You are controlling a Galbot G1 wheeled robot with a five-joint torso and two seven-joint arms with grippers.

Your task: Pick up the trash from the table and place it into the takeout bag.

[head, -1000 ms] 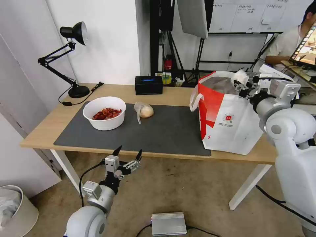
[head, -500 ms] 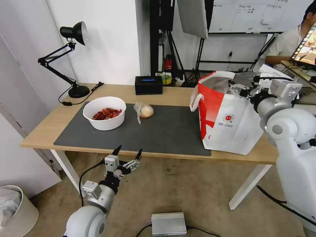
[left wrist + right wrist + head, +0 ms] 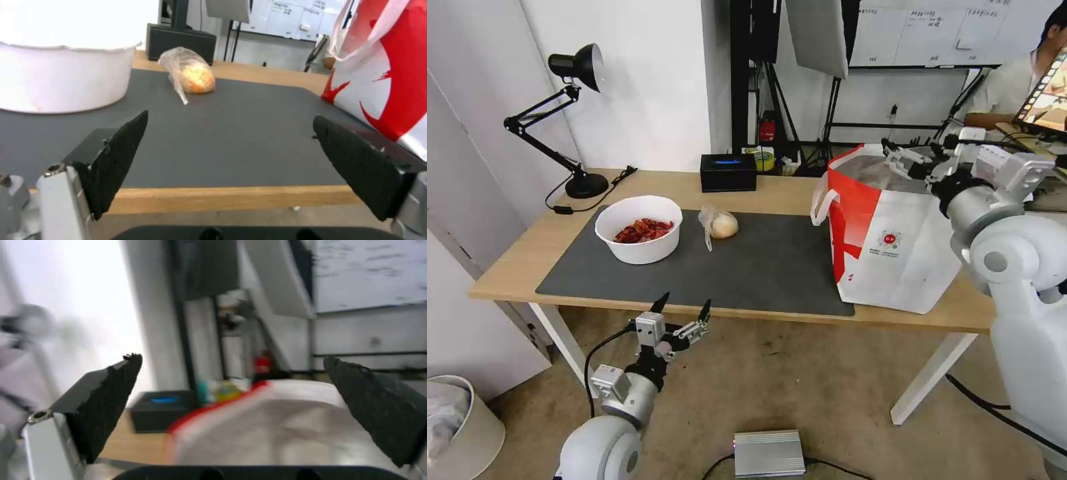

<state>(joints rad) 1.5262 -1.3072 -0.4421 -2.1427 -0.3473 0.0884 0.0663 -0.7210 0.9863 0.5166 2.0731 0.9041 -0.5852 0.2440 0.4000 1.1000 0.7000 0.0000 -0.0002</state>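
Note:
On the dark grey mat (image 3: 774,267) of the table (image 3: 514,267) stand a white bowl of red scraps (image 3: 639,229) and a clear bag with a tan bun (image 3: 719,223). At the table's right end sits the takeout bag (image 3: 887,233), white with red sides. My right gripper (image 3: 897,157) hovers open and empty over its mouth; the right wrist view shows the gripper (image 3: 232,358) above the foil lining (image 3: 285,426). My left gripper (image 3: 682,310) hangs open in front of the table's front edge. Past that gripper (image 3: 230,117) the left wrist view takes in the bowl (image 3: 62,76), bun bag (image 3: 191,76) and takeout bag (image 3: 387,76).
A black desk lamp (image 3: 577,120) stands at the table's back left and a black box (image 3: 728,172) at the back middle. A white bin (image 3: 457,427) sits on the floor at the left, a silver box (image 3: 769,453) on the floor in front.
My right gripper held a white tissue over the bag a second ago; it has opened, risen a little, and the tissue is gone from sight. The left gripper barely moved.

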